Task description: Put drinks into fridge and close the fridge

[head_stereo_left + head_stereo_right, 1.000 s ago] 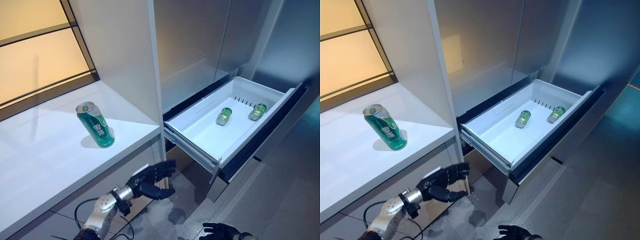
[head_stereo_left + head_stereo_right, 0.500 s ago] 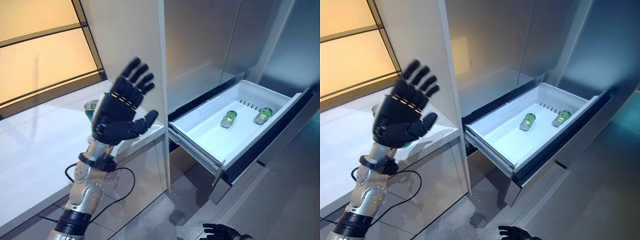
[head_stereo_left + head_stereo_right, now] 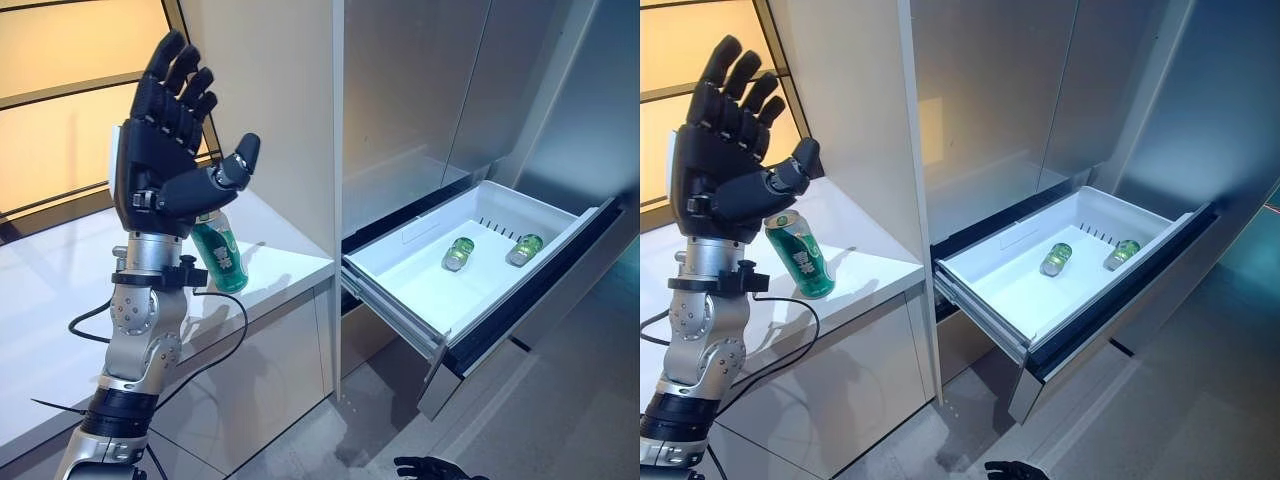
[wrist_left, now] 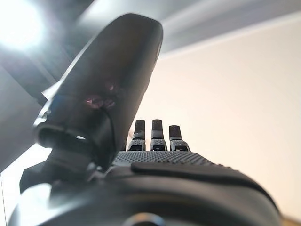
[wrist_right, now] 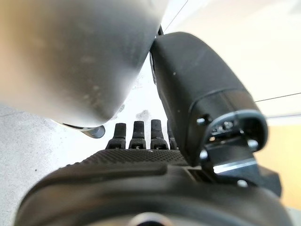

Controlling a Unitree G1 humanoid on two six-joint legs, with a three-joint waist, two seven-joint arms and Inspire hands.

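A green can [image 3: 226, 264] stands upright on the white counter [image 3: 285, 255]. My left hand [image 3: 168, 140] is raised above the counter's front edge, just in front of and above the can, with straight spread fingers and nothing in it. It also shows in the right eye view [image 3: 725, 150]. The white fridge drawer [image 3: 400, 302] is pulled out, with two green cans [image 3: 459, 254] [image 3: 523, 249] lying on their sides at its far end. My right hand [image 3: 430, 468] hangs low near the floor, fingers straight in the right wrist view [image 5: 136, 134].
A tall white cabinet panel [image 3: 290, 100] rises at the counter's right end, between can and fridge. Grey fridge doors [image 3: 420, 90] stand shut above the drawer. The drawer's dark front [image 3: 540, 300] juts out over the grey floor [image 3: 560, 420].
My left hand has risen from below the counter's edge to well above it, in front of the can, still open. The camera has shifted. The right hand has stayed low.
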